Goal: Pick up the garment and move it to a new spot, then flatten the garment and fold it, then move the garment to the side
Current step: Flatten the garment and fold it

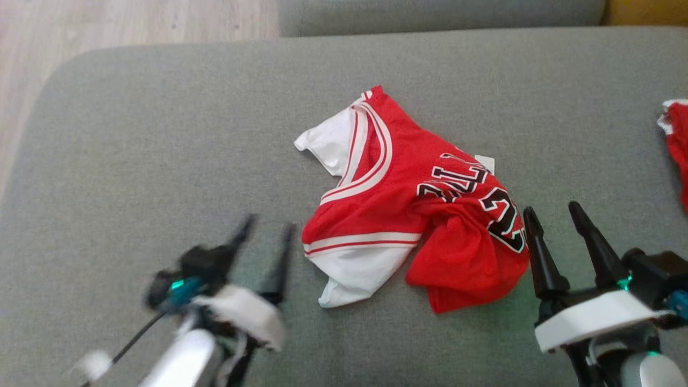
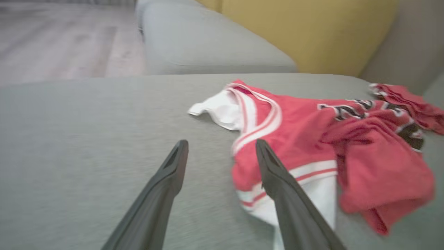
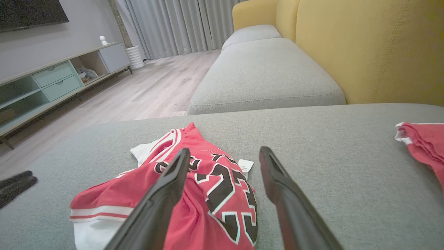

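Note:
A crumpled red and white jersey, the garment (image 1: 408, 204), lies in the middle of the grey sofa seat (image 1: 161, 134), black lettering facing up. My left gripper (image 1: 267, 224) is open and blurred, just left of the garment's white lower edge. In the left wrist view the garment (image 2: 298, 139) spreads to the right of the open left gripper (image 2: 222, 146). My right gripper (image 1: 553, 210) is open at the garment's right edge, nothing between its fingers. In the right wrist view its left finger (image 3: 166, 194) crosses over the lettered part of the garment (image 3: 215, 187).
A second red cloth (image 1: 678, 145) lies at the seat's far right edge. Yellow backrest cushions (image 3: 364, 45) rise behind the seat. Another grey cushion (image 3: 263, 69) sits beyond. Wooden floor (image 1: 107, 27) lies off the seat's left side.

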